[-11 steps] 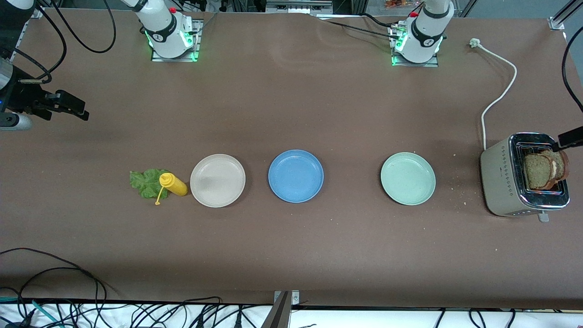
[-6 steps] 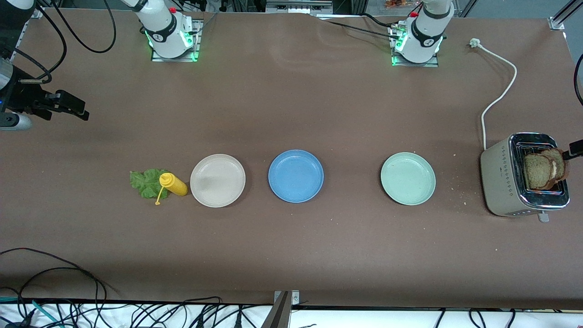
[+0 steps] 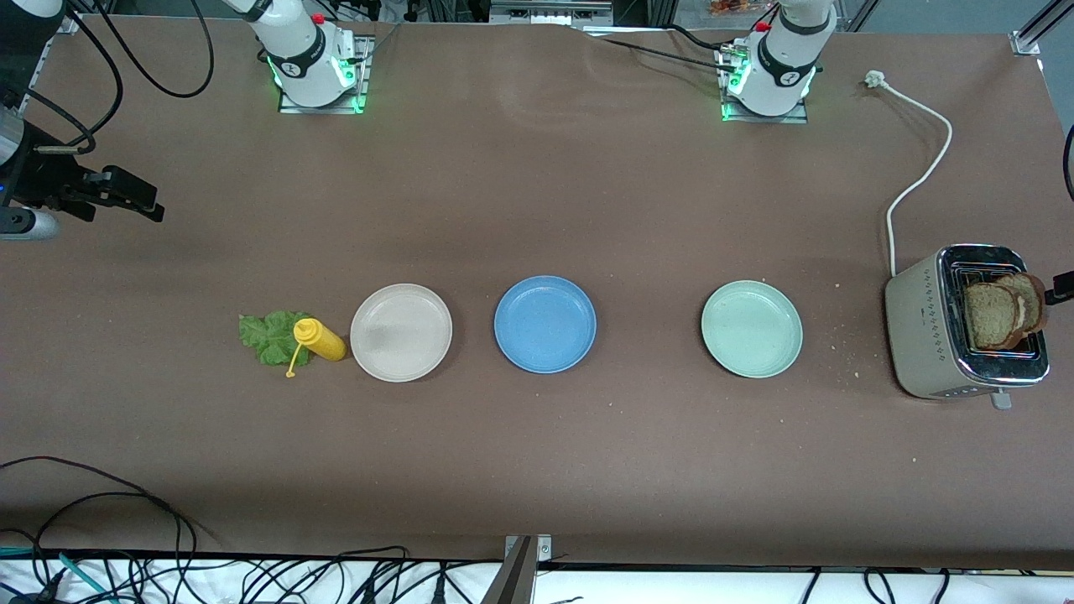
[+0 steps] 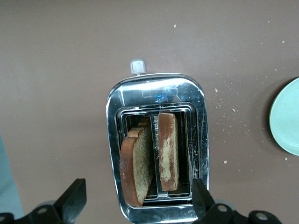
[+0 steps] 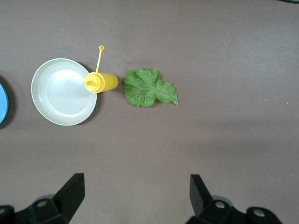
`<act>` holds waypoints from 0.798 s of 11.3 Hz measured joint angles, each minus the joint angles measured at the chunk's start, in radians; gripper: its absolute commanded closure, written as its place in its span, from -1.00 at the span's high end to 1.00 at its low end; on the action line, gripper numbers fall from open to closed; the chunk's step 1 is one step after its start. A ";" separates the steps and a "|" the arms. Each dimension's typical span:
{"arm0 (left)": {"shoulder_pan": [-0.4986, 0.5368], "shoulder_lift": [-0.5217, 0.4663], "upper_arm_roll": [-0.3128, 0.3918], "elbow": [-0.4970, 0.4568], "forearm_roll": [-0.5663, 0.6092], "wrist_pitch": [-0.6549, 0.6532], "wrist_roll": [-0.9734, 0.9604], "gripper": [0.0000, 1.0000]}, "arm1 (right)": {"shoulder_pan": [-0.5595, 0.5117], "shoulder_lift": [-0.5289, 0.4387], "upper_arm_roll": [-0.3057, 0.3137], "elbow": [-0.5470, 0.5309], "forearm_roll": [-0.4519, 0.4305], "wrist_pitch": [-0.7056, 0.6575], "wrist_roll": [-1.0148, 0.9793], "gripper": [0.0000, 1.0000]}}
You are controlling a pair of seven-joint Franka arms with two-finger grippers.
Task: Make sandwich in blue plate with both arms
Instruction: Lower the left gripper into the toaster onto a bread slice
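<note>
Left wrist view: left end effector (image 4: 135,205), fingers apart, hangs over toaster (image 4: 156,147) holding bread slices (image 4: 152,156); right end effector (image 5: 133,198), likewise spread, waits above worktop (image 5: 210,140) near lettuce leaf (image 5: 148,87).
</note>
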 measured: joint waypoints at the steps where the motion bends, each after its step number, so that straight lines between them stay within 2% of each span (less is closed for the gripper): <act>1: 0.000 0.009 -0.001 0.000 -0.005 0.000 -0.004 0.96 | 0.000 0.000 0.000 0.000 0.000 0.000 0.000 1.00; 4: -0.001 0.027 -0.004 -0.015 -0.034 -0.005 -0.039 0.96 | 0.000 0.000 0.000 0.000 0.000 0.000 0.000 1.00; 6: -0.005 0.037 -0.015 -0.050 -0.034 -0.006 -0.065 0.86 | 0.000 0.000 0.000 0.000 0.000 0.000 0.000 1.00; 7: -0.007 0.044 -0.017 -0.063 -0.034 -0.006 -0.067 0.53 | 0.000 0.000 0.000 0.000 0.000 0.000 0.000 1.00; 9: -0.006 0.063 -0.017 -0.068 -0.034 -0.006 -0.067 -0.55 | 0.000 0.000 0.000 0.000 0.000 0.000 0.000 1.00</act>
